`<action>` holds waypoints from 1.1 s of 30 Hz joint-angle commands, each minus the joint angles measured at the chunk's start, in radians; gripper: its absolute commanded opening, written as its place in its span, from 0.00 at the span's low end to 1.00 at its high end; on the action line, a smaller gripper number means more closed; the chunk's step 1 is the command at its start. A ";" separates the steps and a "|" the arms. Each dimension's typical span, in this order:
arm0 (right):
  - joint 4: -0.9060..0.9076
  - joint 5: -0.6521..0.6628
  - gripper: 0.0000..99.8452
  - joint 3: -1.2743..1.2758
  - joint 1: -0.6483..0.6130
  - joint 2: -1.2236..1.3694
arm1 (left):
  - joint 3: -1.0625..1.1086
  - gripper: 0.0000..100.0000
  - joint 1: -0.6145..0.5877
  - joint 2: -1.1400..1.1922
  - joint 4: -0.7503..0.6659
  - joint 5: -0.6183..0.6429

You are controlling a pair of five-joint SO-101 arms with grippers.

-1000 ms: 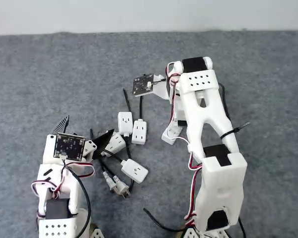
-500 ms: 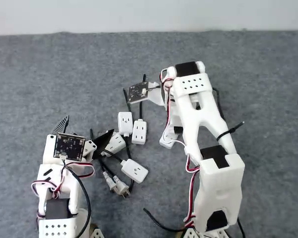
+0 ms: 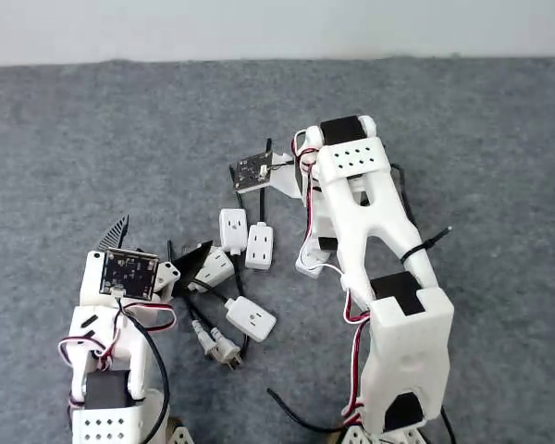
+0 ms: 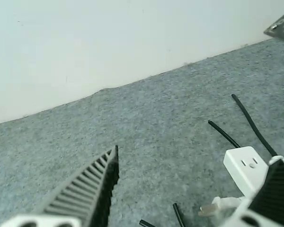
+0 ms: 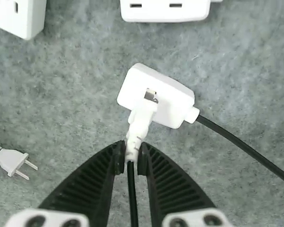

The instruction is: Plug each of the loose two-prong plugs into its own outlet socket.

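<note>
Your left gripper [image 4: 196, 158] stands wide and empty. Nearest the right wrist, your right gripper [image 5: 131, 145] pinches a white two-prong plug [image 5: 141, 118] by its neck. One prong shows bare on the outlet socket [image 5: 168, 106]. Push slanted and the light socket could skid. Another loose plug [image 3: 224, 350] lies at its 7 o'clock.

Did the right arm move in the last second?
Yes. In the high view the right arm swung left, bringing its wrist camera board nearer the unmoved white socket.
</note>
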 commanded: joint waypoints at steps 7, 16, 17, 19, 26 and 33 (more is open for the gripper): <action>0.042 -0.035 0.01 0.091 -0.070 -0.022 | -0.007 0.44 -0.005 -0.006 -0.028 -0.012; 0.044 -0.063 0.01 0.092 -0.091 -0.024 | -0.007 0.44 -0.006 -0.005 -0.028 -0.012; 0.044 -0.063 0.01 0.092 -0.088 -0.027 | -0.007 0.44 -0.006 -0.005 -0.028 -0.012; 0.044 -0.078 0.01 0.094 -0.088 -0.041 | -0.005 0.44 -0.006 -0.005 -0.028 -0.012; 0.044 -0.167 0.01 0.095 -0.136 -0.113 | -0.005 0.44 -0.006 -0.009 -0.028 -0.014; 0.044 -0.224 0.01 0.095 -0.216 -0.120 | -0.010 0.44 -0.006 -0.011 -0.028 -0.044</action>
